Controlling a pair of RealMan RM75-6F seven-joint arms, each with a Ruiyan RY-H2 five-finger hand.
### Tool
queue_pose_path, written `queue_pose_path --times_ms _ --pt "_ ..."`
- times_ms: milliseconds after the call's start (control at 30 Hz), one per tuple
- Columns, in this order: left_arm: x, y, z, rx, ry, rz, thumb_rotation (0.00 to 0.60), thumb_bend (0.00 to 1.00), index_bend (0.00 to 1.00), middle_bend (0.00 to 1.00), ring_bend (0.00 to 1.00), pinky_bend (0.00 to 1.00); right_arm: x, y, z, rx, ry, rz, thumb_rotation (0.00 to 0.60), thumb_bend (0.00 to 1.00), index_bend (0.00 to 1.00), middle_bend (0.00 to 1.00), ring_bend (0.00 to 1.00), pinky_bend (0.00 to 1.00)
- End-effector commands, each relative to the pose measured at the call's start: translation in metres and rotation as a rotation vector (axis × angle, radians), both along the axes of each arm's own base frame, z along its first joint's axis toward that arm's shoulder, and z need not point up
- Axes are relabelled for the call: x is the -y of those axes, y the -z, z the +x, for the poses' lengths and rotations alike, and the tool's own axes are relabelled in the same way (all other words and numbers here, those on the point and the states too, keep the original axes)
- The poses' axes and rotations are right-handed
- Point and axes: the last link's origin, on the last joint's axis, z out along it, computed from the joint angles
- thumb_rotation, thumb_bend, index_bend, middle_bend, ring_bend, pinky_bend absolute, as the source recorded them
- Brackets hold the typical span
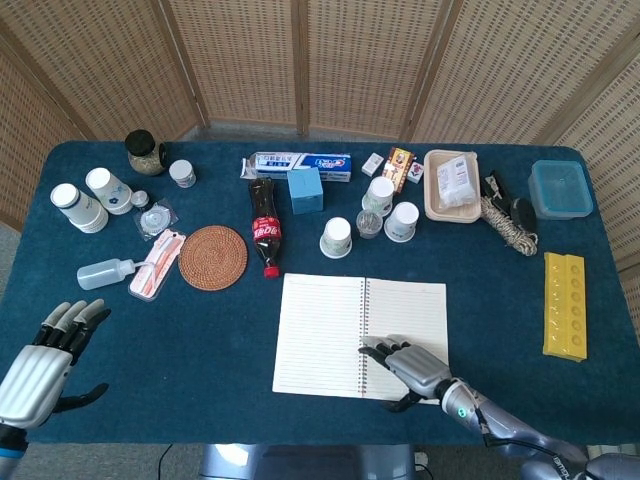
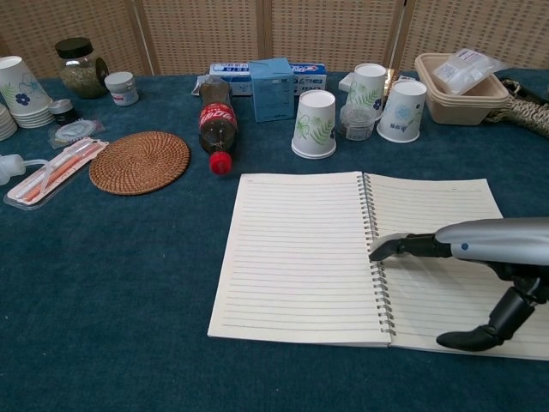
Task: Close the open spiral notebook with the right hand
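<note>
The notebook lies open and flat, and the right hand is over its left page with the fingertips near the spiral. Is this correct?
Not quite. The notebook lies open and flat, and the fingertips are near the spiral, but the right hand is over the right page, not the left one. The chest view shows this most clearly.

A staged test setup: wicker screens (image 1: 300, 60) enclose a blue-clothed table (image 1: 200, 330) cluttered with household goods.

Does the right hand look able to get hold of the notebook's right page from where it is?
Probably yes. The right hand hangs over the notebook by the spiral, fingers spread, nothing lying on the right page. The paper cups stand clear behind.
</note>
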Motion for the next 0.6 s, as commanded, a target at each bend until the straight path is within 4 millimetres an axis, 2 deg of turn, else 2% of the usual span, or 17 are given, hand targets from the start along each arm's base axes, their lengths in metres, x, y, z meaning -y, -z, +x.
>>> queue_pose_path --times_ms 33,333,600 --pt "0.001 0.000 0.001 0.003 0.002 -0.008 0.600 0.07 0.00 0.00 0.00 0.00 -0.004 -0.002 -0.006 -0.013 0.009 0.004 0.459 0.34 0.00 0.01 0.00 0.00" --pt "0.000 0.002 0.004 0.006 0.004 -0.012 0.600 0.07 0.00 0.00 0.00 0.00 -0.020 -0.016 -0.022 -0.030 0.030 -0.006 0.463 0.34 0.00 0.01 0.00 0.00" --pt "-0.001 0.007 0.007 0.011 0.016 -0.025 0.600 0.07 0.00 0.00 0.00 0.00 -0.042 -0.035 -0.044 -0.040 0.062 -0.032 0.461 0.35 0.00 0.01 0.00 0.00"
